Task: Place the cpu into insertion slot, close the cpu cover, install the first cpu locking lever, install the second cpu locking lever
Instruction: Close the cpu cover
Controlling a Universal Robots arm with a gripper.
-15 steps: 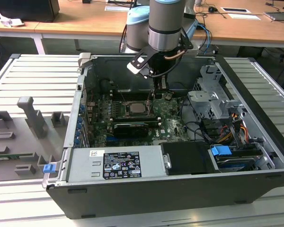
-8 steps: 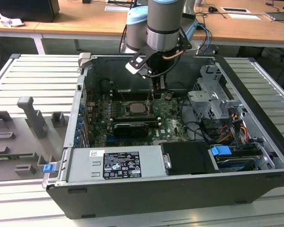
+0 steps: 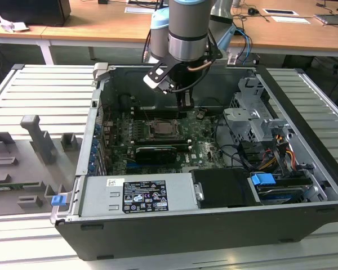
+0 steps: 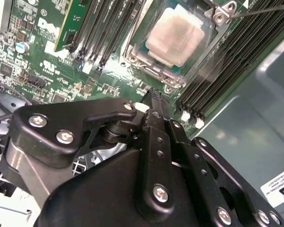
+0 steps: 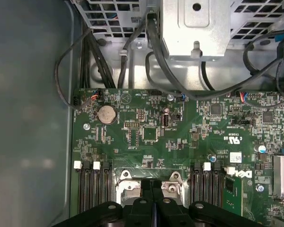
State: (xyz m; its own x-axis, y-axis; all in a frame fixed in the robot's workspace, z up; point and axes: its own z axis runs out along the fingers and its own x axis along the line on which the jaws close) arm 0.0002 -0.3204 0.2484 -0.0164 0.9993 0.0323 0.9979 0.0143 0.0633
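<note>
The cpu [image 4: 175,37] is a pale square chip lying flat in its socket on the green motherboard [image 4: 42,56]; it also shows in the exterior view as the cpu [image 3: 162,129]. The cpu cover [image 4: 154,71], a silvery metal frame, lies down around the chip. A thin wire lever [image 4: 265,8] runs off past the socket's corner. My gripper [image 4: 153,97] is shut with nothing between its fingers. It hangs just beyond the socket's edge, over the board, and is seen too as the gripper [image 3: 185,104] and the gripper [image 5: 153,187], with the frame's metal tabs [image 5: 127,182] beside it.
The board sits deep inside an open black computer case [image 3: 304,225]. Memory slots [image 4: 227,61] flank the socket. A grey drive cage [image 3: 253,121] with cables stands at the exterior view's right, a power supply [image 3: 138,194] at the front, and the dark case wall [image 5: 28,118] is close by.
</note>
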